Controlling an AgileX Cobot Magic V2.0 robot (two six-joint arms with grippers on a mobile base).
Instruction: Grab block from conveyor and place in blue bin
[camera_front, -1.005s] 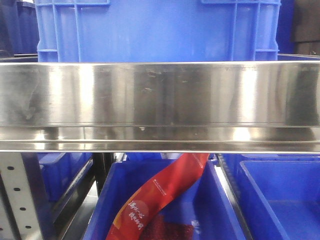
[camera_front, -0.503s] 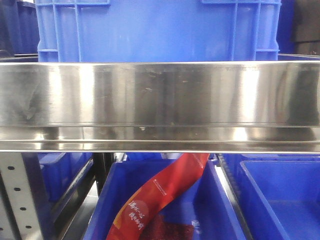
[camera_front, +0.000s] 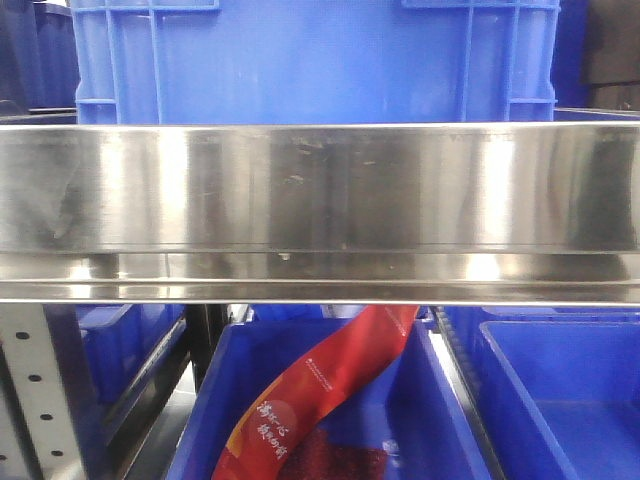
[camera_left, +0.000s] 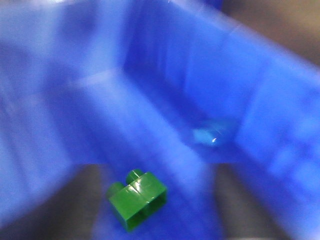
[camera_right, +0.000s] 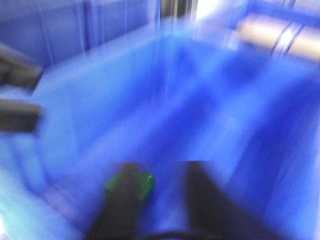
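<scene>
**Block looks binned; both claws empty**

Your front view hasn't changed over the last second (only shelf (camera_front: 320, 190), no arms), so go by the wrists. The left gripper (camera_left: 157, 172) hangs spread in the bin (camera_left: 260, 95), a green brick, likely the block (camera_left: 212, 135), on the floor in front of a pale blue blur. The right gripper (camera_right: 160, 175) gapes empty too. No conveyor visible.

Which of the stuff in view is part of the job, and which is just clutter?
Job: blue bin; green brick on its floor, likely the block. No conveyor in view.
Lying about: blurry light-blue lump in the bin; red packet; steel shelf rail.
</scene>
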